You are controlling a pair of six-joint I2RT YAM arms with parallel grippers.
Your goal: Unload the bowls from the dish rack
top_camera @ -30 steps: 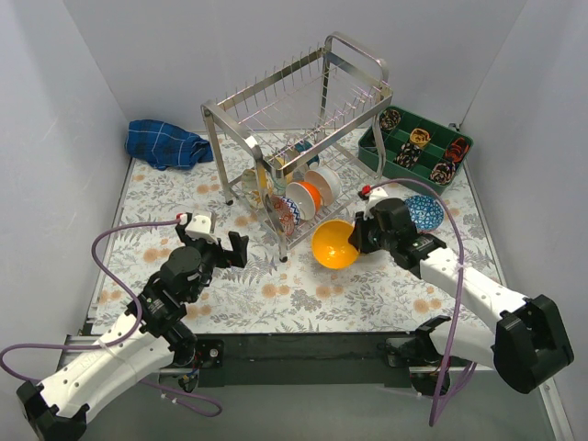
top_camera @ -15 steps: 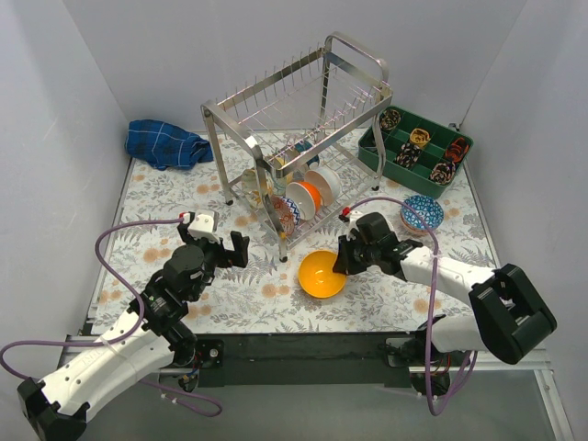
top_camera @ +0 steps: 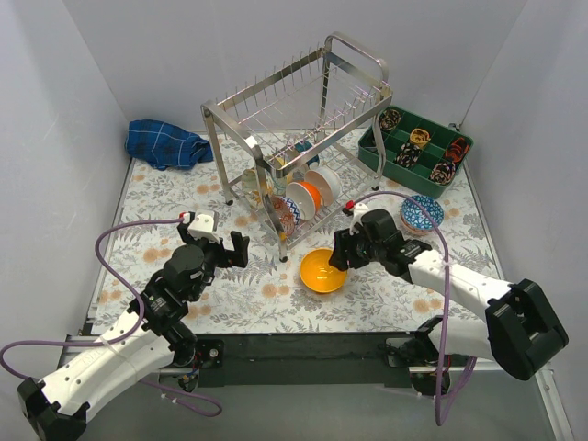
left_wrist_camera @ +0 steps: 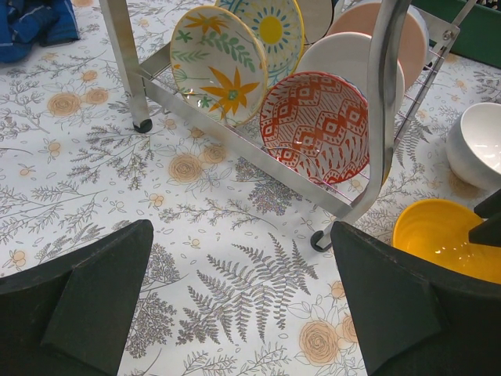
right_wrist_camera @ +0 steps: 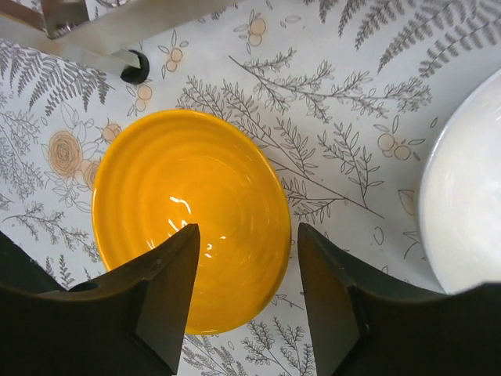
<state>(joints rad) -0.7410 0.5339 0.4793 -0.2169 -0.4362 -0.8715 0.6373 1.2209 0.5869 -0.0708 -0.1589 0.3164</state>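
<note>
The orange bowl point(top_camera: 322, 273) point(right_wrist_camera: 180, 196) sits upright on the floral tablecloth, just in front of the dish rack point(top_camera: 303, 119). My right gripper point(top_camera: 339, 259) point(right_wrist_camera: 246, 235) hangs open over its right rim, one finger above the inside and one outside, holding nothing. A white bowl point(right_wrist_camera: 470, 204) point(left_wrist_camera: 477, 145) rests to its right, and a blue patterned bowl point(top_camera: 424, 213) lies further right. On the rack's lower tier stand a red-and-white bowl point(left_wrist_camera: 313, 125) point(top_camera: 286, 210), a floral one point(left_wrist_camera: 215, 63) and white ones point(top_camera: 303, 196). My left gripper point(top_camera: 213, 242) point(left_wrist_camera: 241, 251) is open and empty, left of the rack.
A green divided tray point(top_camera: 462, 152) with small items stands at the back right. A blue cloth point(top_camera: 167, 144) lies at the back left. The rack's front leg point(left_wrist_camera: 380, 117) rises between my left gripper and the orange bowl. Purple cables loop beside both arms.
My right gripper came down and towards the left with the orange bowl, set it on the table and opened its jaws. The left arm has not moved.
</note>
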